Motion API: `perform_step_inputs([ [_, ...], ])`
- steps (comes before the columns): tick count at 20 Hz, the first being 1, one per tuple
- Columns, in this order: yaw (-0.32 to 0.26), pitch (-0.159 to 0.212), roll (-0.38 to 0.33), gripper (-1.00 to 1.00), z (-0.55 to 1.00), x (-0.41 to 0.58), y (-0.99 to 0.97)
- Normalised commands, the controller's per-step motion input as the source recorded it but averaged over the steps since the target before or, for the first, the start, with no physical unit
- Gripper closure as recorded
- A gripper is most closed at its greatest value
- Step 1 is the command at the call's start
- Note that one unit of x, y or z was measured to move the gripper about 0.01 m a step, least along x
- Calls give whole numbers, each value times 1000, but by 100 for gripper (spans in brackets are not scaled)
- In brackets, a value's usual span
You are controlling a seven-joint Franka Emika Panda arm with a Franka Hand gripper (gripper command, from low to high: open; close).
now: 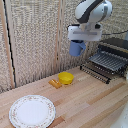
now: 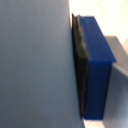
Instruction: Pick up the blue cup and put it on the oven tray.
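The blue cup (image 1: 76,48) hangs in the air, well above the wooden table, with my gripper (image 1: 78,45) shut on it. It is to the exterior view's left of the oven tray (image 1: 107,62), a dark rack of parallel bars jutting from the black oven, and somewhat higher than it. In the wrist view the cup's pale blue wall (image 2: 35,65) fills most of the picture, and one blue finger (image 2: 97,65) with a black pad presses flat against it. The cup's handle does not show in that view.
A shallow yellow bowl (image 1: 65,78) sits on the table (image 1: 90,105) below the cup, with a small orange object (image 1: 55,83) beside it. A white patterned plate (image 1: 32,111) lies near the front at the exterior view's left. A woven screen stands behind.
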Motion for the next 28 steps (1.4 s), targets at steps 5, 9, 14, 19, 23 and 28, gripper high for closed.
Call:
perform_step_inputs([
  [5,-75,59,-13,100,195,147,-933],
  [9,-85,45,-77,100,96,151,-856],
  [14,-116,56,-178,100,67,164,-654],
  [19,-152,106,-250,100,24,198,-473],
  [23,-181,165,-257,100,0,236,-404],
  [28,-202,199,-162,100,-2,254,-467],
])
